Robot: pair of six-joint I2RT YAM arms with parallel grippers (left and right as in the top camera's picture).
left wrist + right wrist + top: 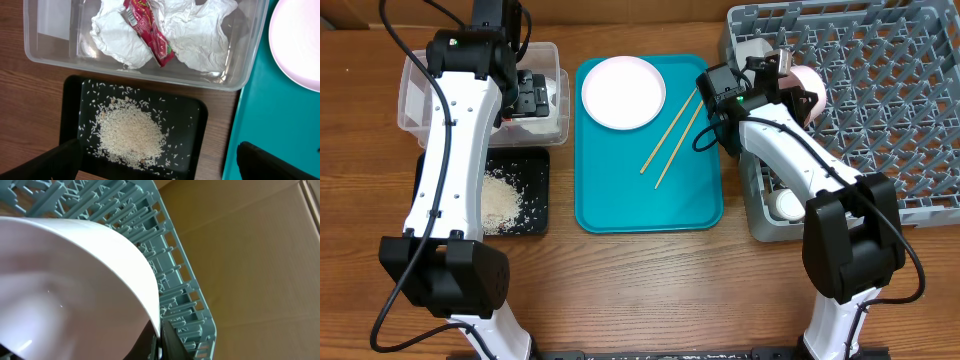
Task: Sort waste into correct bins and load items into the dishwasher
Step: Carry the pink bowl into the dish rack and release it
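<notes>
Filling the right wrist view, a pale bowl (65, 290) is clamped by its rim in the right pincer (790, 85), with two dark fingers (169, 341) showing at the rim's lower edge, one on each side. Behind the bowl run the upright pegs of the grey rack (172, 255). From overhead the bowl hangs tilted over the rack's left part; whether it touches the pegs I cannot tell. Under that pincer's arm, in the rack's side strip, sits a small white dish (787, 203), half hidden by the arm. Another white piece (752, 50) stands in the rack's corner just beyond the pincer. Whether either is a cup or a bowl I cannot tell.

The right arm rises from the near edge of the table (620, 290), elbow bent, wrist turned on its side. The left arm stretches straight out, wrist pointing down, with the left pincer (157, 150) spread wide apart and holding nothing.

Under and just ahead of the left pincer is the clear tub (240, 70), holding crumpled napkins (200, 35) with a red wrapper (150, 35) on top. Back toward its wrist lies the black tray (195, 125) with a heap of rice (127, 132) and scattered grains. Between the two pincers lies a teal tray (650, 200) carrying the plate (623, 92) and two chopsticks (670, 131), which lie side by side.
</notes>
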